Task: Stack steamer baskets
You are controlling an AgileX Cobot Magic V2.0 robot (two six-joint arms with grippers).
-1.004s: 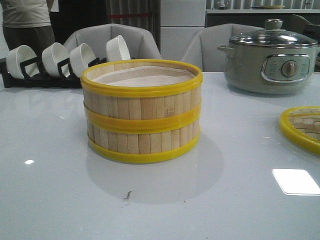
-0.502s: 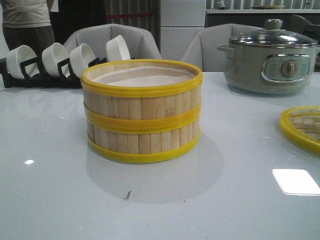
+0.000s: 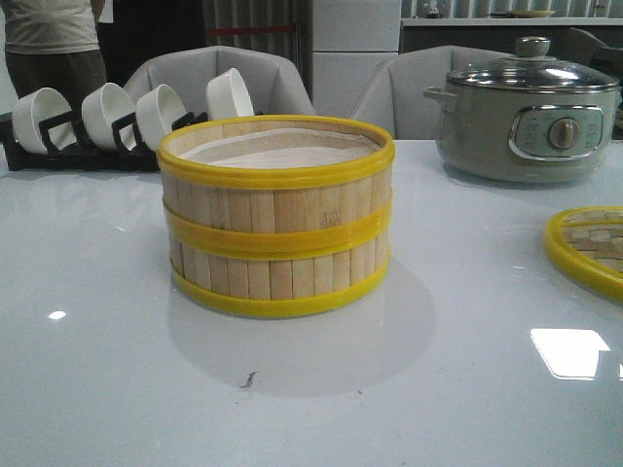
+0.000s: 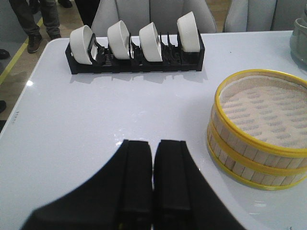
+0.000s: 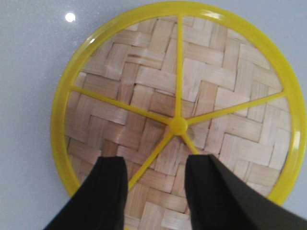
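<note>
Since the two steamer baskets (image 3: 276, 216) already sit one on the other in the middle of the white table (image 3: 97, 389), rims lined up and the white liner showing in the top one, I judge the stacking itself done and the step now in hand to be the lid (image 5: 178, 115). That lid lies flat on the table well to my right of the stack, woven bamboo under yellow spokes that meet at a small hub. My right gripper (image 5: 156, 191) hangs directly above it, tilted somewhat off straight down, its two black fingers part open with nothing between them, straddling the spokes just near the hub. I cannot tell whether the tips touch the weave or hover just clear of it. My guess for the next move: come down square over the hub or a spoke, close on it, lift without tilting, carry the lid across and set it level on the top rim. A flat lid offers little to pinch, so a slip is the risk. My left gripper (image 4: 153, 184) is high over bare table beside the stack, apart from it, its fingers pressed together and holding nothing. Behind it stands the black rack of white bowls (image 4: 136, 45), and the electric pot (image 3: 531, 107) sits at the far right.
</note>
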